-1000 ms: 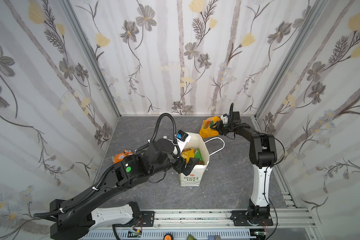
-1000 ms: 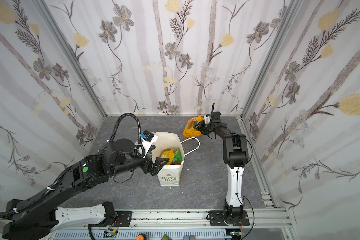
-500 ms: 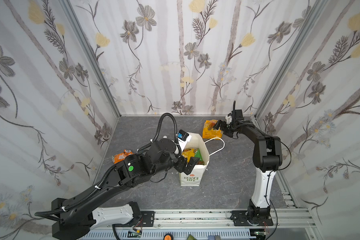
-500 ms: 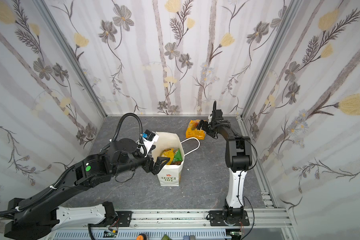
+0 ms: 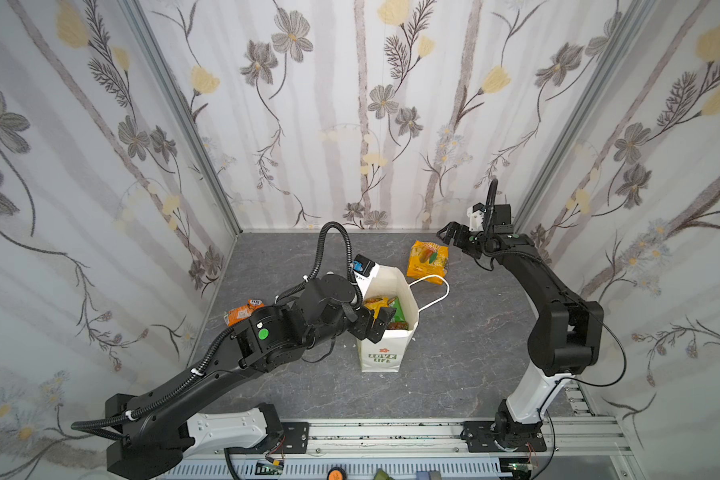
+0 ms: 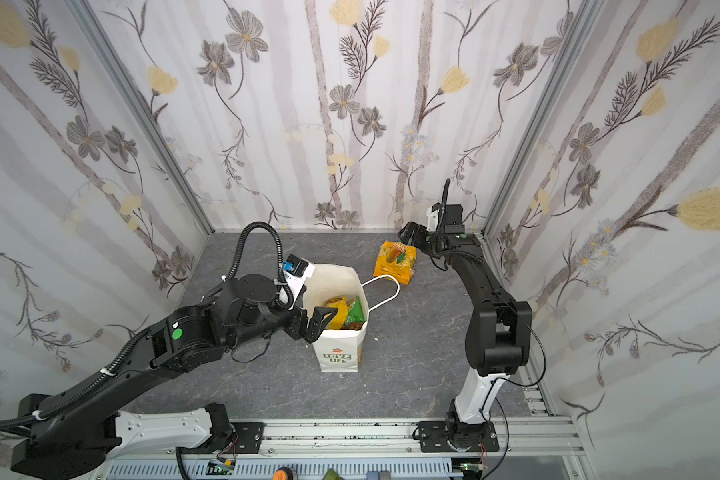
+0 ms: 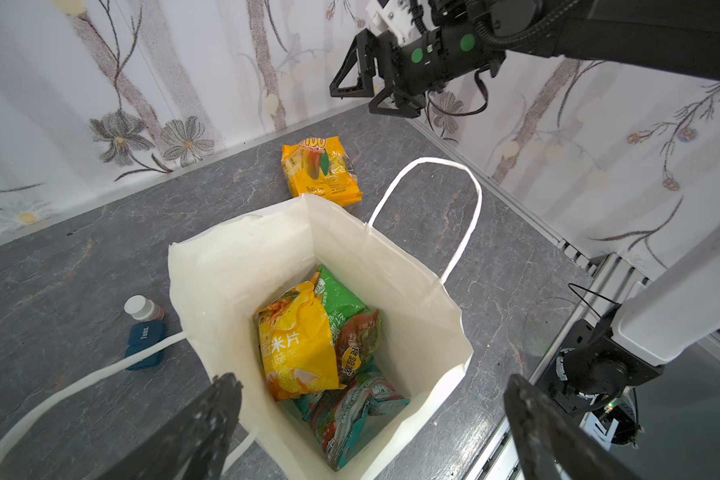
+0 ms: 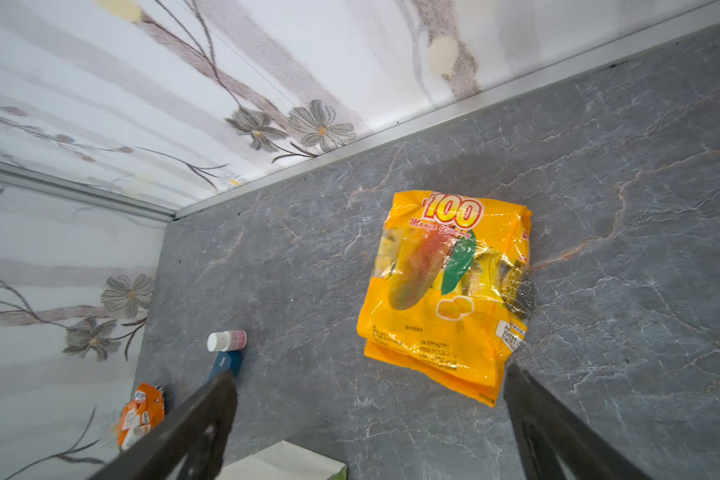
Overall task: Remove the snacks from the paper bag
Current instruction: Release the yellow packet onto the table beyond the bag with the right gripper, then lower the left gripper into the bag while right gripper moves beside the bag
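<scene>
Right gripper [image 5: 449, 235]: jaws spread wide, nothing between them, nothing touched. The large orange-yellow glossy plastic packet with a mango print [image 8: 445, 291] lies flat on the grey marbled tabletop [image 5: 474, 332], just below and ahead of the fingertips and clear of them. In the right wrist view it sits between the lines of the two black fingers [image 8: 208, 415].

Left gripper [image 5: 377, 322]: jaws also spread wide and empty. We find it hovering at the mouth of the white paper carrier bag with green "LOVE LIFE" lettering [image 5: 385, 353], which stands upright and open directly beneath it. In the left wrist view the fingers [image 7: 225, 415] bracket the opening (whether either one brushes the paper rim, we cannot tell).

Down inside the bag, under this gripper: a yellow glossy packet [image 7: 296, 345] on top, a small green packet [image 7: 337, 297] behind it, and crumpled teal packets [image 7: 350, 419] nearest the fingertips.

One white cord handle [image 7: 466, 216] flops outward on the far side of the bag, toward the orange-yellow packet.

An orange-and-white packet [image 5: 242, 311] lies on the table behind the left gripper's wrist, well apart from the bag.
</scene>
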Motion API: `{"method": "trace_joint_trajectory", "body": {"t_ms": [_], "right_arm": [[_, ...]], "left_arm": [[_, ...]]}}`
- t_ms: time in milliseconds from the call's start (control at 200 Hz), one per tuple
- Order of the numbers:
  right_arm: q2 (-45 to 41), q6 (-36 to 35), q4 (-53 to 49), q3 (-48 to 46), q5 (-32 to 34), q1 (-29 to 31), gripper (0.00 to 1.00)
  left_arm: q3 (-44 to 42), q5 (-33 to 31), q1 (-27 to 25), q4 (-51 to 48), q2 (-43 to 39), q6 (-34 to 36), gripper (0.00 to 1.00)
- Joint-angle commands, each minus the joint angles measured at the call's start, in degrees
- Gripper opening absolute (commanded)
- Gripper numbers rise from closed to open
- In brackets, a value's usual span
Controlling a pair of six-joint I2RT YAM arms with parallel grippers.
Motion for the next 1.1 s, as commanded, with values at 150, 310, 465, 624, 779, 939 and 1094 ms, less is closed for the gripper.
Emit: {"method": "trace_joint_trajectory", "body": {"t_ms": [150,310,465,624,779,939,1094], "right_arm": [[-21.1,-1.0,4.0,-9.2,-4.1,4.5,0.99],[-33.8,-4.4,0.2,-11.8,-1.1,12.8,0.99],[-44.1,-2.4,0.6,-17.8,1.4,21.3,0.99],[-51.4,0.5,0.4,-24.0,0.3,28.0,0.99],[-54.7,1.7,-3.3,-27.6,0.7,34.7,0.99],[-55.9,3.0,-4.3,-29.5,1.0,38.6,1.0],[-55.8,3.0,-4.9,-29.4,2.7,38.9,0.99]], "left_arm": [[4.8,-6.5,0.2,-3.8,4.4,-2.0,0.89],[7.8,-7.5,1.4,-6.0,7.9,-3.1,0.87],[8.9,-5.7,4.2,-6.4,10.7,-4.9,0.85],[11.3,-2.8,6.8,-8.5,13.5,-5.5,0.85],[15.4,-0.8,8.6,-12.6,17.2,-5.5,0.85],[18.7,1.8,8.8,-13.9,22.1,-5.7,0.76],[20.9,0.0,9.2,-16.2,27.5,-6.2,0.71]]}}
